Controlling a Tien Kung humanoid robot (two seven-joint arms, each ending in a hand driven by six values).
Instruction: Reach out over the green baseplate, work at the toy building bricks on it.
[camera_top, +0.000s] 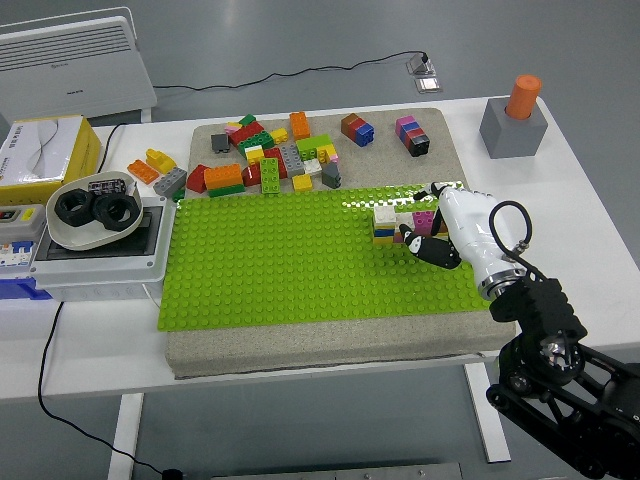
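Note:
The green baseplate (280, 260) lies on a beige mat in the middle of the table. A short row of stacked bricks (390, 225) stands on its right part: a white brick on yellow and blue ones, with pink and red ones beside it. My right hand (428, 220), white with black fingertips, hovers low over the right end of this row and hides that end. Its fingers (437, 190) are spread and its thumb (422, 247) points left in front of the row; it holds nothing. The left arm is out of view.
Several loose bricks (270, 155) lie on the mat behind the baseplate. A grey block with an orange cylinder (513, 125) stands at the back right. A white bowl with black rings (90, 210) sits on a grey box at the left, beside a yellow box (40, 150).

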